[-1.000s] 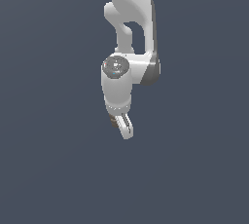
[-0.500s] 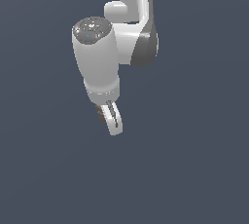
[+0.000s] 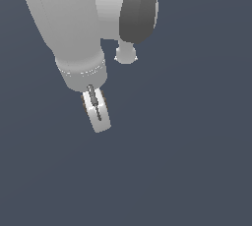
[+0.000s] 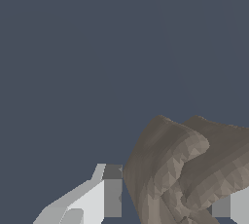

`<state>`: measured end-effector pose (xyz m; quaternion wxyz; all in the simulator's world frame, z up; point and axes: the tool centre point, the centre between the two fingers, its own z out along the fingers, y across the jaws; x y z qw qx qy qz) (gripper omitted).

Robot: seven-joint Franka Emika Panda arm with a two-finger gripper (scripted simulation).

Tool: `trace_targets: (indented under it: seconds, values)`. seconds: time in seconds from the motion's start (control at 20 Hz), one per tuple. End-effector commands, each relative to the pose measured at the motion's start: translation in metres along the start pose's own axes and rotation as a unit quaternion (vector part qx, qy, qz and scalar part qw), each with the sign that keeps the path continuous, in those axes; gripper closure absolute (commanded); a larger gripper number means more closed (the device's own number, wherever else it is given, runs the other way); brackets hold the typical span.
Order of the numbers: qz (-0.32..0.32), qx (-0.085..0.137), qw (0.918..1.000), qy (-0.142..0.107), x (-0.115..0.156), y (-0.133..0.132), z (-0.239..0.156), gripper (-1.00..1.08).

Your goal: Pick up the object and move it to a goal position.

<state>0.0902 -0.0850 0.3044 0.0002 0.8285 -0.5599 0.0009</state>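
Wrist view: the white claw (image 4: 165, 203) grips the dark brown forked, faceted object (image 4: 185, 169) between both fingers, likely for carrying goalward.

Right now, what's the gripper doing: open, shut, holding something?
Gripper: shut on the brown forked object, which sits between its fingers.

Brown object (image 4: 185, 169) cut off at wrist-view edge, almost hidden behind fingers (image 3: 97, 112) outside.
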Motion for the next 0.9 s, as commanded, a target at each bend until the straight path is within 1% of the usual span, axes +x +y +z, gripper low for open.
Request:
trace_targets:
  seconds: [0.0,0.4,0.85]
  values:
    - [0.000,-0.001,1.0000,0.000,0.006,-0.002,-0.014,1.08]
    - [-0.001,-0.001,1.0000,-0.001,0.018,-0.007,-0.041,1.08]
    - [-0.001,0.000,1.0000,-0.001,0.022,-0.009,-0.049,1.08]
